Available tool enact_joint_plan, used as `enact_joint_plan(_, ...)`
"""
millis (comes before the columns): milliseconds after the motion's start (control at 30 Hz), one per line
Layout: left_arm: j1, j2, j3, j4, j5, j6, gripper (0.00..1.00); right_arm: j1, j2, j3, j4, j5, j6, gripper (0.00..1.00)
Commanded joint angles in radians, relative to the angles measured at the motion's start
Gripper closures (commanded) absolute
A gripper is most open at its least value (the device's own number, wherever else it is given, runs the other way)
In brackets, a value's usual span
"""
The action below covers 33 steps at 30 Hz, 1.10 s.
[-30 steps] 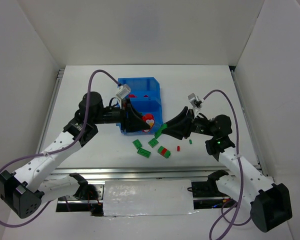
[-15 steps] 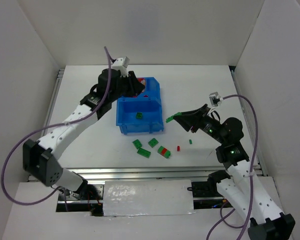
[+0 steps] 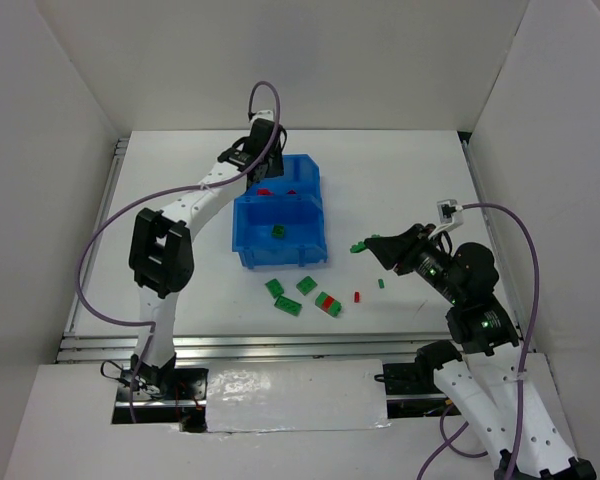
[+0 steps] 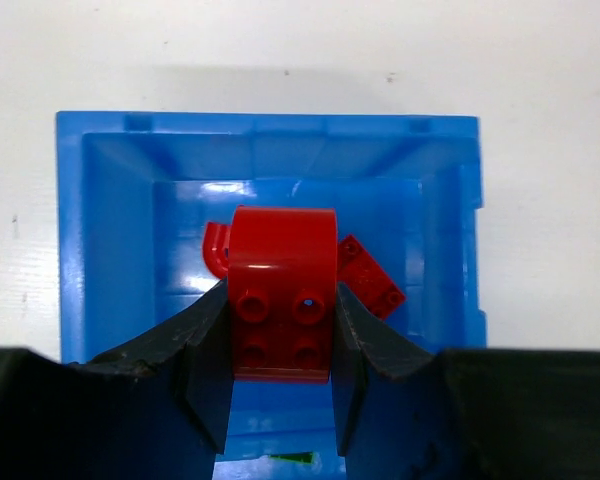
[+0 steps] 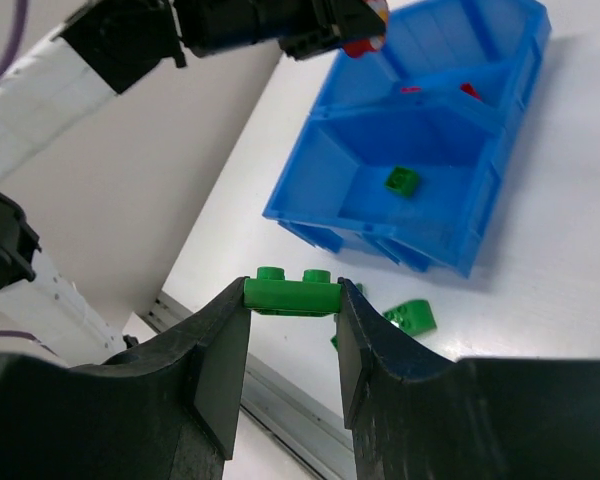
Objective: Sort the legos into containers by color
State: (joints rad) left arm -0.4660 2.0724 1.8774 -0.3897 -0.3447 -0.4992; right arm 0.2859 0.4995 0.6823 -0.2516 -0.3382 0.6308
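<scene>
Left claw (image 4: 280,335) clamps red arched plastic brick (image 4: 282,265), blue plastic bin (image 4: 110,250) beneath: release next. Right claw (image 5: 292,335) clamps green plastic brick (image 5: 292,296).

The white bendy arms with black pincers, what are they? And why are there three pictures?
They are two robot arms, bolted to a white table. The big picture looks down from above. The other two come from little cameras on each arm's wrist, so you see that arm's own black fingers. The left gripper pinches a red plastic brick over the far half of the bright blue plastic bin, where other red pieces lie. The right gripper pinches a small green plastic brick. The bin's near half holds one green brick. A few loose green and red bricks lie on the table in front of the bin.
</scene>
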Motion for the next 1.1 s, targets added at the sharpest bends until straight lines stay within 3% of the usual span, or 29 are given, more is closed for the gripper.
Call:
enact_joint_plan(0, 0.003, 0.021, 0.058, -0.086, -0.073, 0.025, 1.0, 0.007, -0.019, 0.007, -0.046, 0.039, 0.012, 1.0)
enact_joint_plan(467, 0.003, 0.046, 0.019, -0.034, 0.012, 0.051, 1.0, 0.007, -0.012, -0.039, 0.014, -0.025, 0.006, 1.0)
enact_joint_plan(1067, 0.001, 0.04, 0.031, -0.032, 0.013, 0.059, 1.0, 0.007, -0.003, -0.047, 0.025, -0.047, -0.002, 1.0)
